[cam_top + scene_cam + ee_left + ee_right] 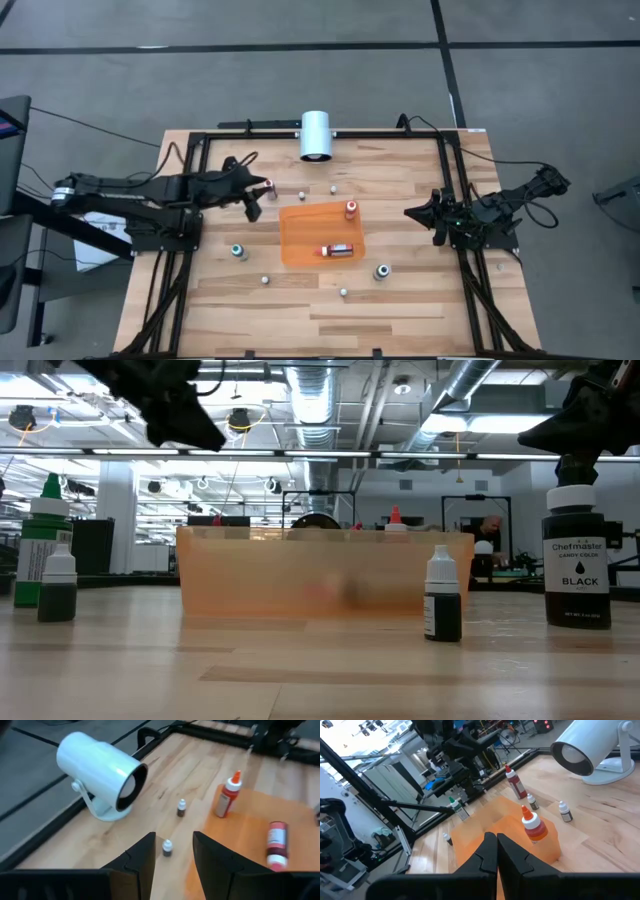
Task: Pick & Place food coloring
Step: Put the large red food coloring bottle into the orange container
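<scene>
Food coloring bottles point(351, 209): two in the orange tray point(300, 240); left gripper point(262, 193) apart, right gripper point(412, 213) together.

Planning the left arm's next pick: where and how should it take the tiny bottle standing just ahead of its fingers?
Grip the tiny bottle by its dark body, below the white cap, coming straight down from above. It stands upright on bare wood beside the orange tray, and the left end effector is already open with the bottle in line between its fingers.

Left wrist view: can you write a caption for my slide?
The left tool, open, hovers over a tiny bottle beside the orange tray, where one bottle stands and another lies flat.
</scene>
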